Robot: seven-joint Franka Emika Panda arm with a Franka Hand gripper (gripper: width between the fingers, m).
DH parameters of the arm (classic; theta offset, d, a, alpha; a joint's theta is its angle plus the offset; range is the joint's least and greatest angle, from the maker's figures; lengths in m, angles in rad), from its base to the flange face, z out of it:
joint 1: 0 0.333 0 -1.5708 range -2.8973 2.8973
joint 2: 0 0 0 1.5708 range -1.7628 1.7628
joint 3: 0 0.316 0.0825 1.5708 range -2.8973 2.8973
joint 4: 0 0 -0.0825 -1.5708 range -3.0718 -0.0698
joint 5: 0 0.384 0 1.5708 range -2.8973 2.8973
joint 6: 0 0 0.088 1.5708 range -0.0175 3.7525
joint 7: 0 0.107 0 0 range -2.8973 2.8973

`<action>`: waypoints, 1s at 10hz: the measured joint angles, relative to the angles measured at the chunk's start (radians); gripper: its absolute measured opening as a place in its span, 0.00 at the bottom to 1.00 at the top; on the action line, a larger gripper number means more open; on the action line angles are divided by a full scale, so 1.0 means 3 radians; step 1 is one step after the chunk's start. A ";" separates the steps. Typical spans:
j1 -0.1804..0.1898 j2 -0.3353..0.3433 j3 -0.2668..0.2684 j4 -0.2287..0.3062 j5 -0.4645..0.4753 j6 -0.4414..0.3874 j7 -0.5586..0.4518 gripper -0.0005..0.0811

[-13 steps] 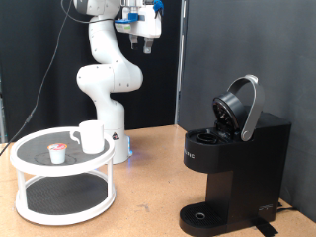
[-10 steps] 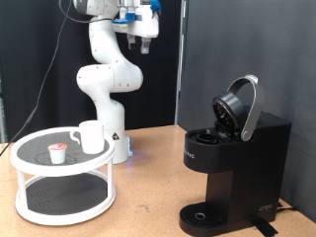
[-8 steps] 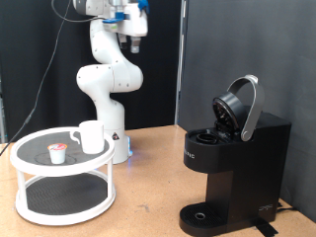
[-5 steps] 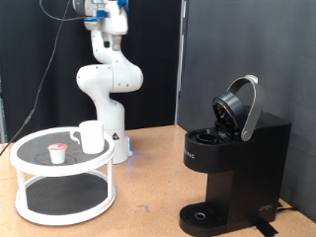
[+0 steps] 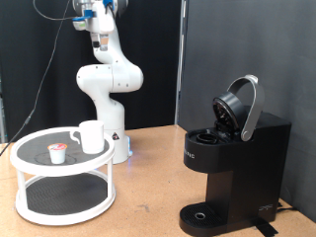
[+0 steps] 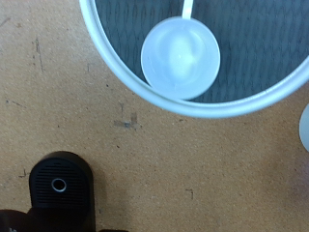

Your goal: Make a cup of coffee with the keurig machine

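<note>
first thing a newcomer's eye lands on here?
Probably the black keurig machine at the exterior view's right, domed lid tipped open. Then the white two-tier round stand at the left, with the cup and a small red-topped pod on its top tier. The gripper hangs high above the stand, holding nothing visible.

Gripper point(image 5: 99, 44) high above cup point(image 5: 91, 136), too small for finger gap to be judged. Fingers not seen in wrist view. Far below hand, round white stand point(image 6: 135, 87) cropped by frame edges; keurig machine point(image 6: 60, 186) cropped at frame edge; cup blurred.
</note>
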 joint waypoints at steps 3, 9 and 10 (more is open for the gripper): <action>-0.0094 0.0042 -0.0302 0.0006 -0.0182 0.0110 -0.0250 0.91; -0.0174 0.0227 -0.0682 0.0119 -0.0393 0.0222 -0.0580 0.91; -0.0174 0.0228 -0.0682 0.0105 -0.0393 0.0222 -0.0580 0.91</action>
